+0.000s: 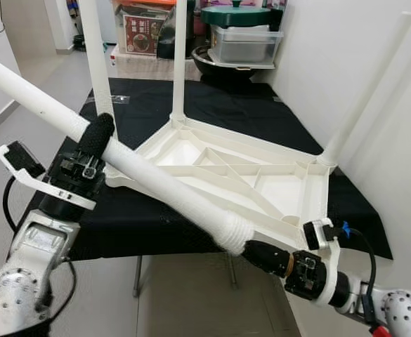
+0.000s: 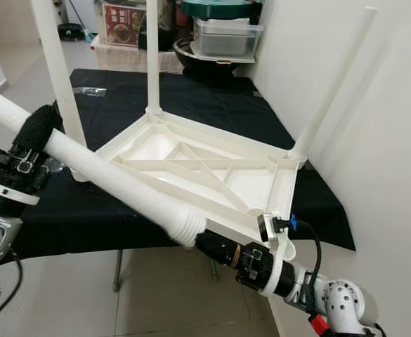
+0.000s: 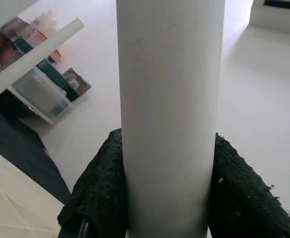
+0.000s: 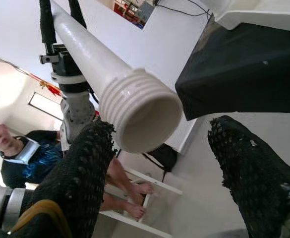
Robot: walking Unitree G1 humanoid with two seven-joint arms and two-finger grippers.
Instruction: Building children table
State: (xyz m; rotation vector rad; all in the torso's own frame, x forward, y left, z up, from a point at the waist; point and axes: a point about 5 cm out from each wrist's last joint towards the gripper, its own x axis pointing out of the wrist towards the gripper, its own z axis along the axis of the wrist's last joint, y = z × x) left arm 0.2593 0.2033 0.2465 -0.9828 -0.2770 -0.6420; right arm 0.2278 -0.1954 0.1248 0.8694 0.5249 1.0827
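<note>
My left gripper (image 1: 96, 137): jaws pressed on either side of the long white plastic table leg (image 1: 121, 158), part-way along its shaft. The black padded fingers (image 3: 97, 196) hug the tube closely in the left wrist view. The leg runs slanting across my front, plain end up past my left shoulder, ridged threaded end (image 4: 140, 111) low by my right side.

My right gripper (image 2: 216, 247): jaws spread, gripping nothing. In the right wrist view the two black mesh-covered fingers (image 4: 78, 173) stand wide apart with the hollow threaded end of the leg just beyond them. From the head camera the gripper sits right at that threaded end, below the near edge of the table.

Upturned white plastic children's tabletop (image 1: 240, 175): lies underside up on the black cloth-covered table (image 1: 149, 217), ribs showing. Three white legs already stand upright from its corners: two at the far left side (image 1: 96, 63), (image 1: 179, 63), one at the right by the wall (image 1: 370, 88). The near corner (image 1: 296, 219), just beside my right gripper, carries no leg.

Beyond the table: clear plastic storage boxes (image 1: 244, 43) with a green lid on top. A person in a dark top (image 4: 21, 156) is seated behind me, bare feet on a white frame.
</note>
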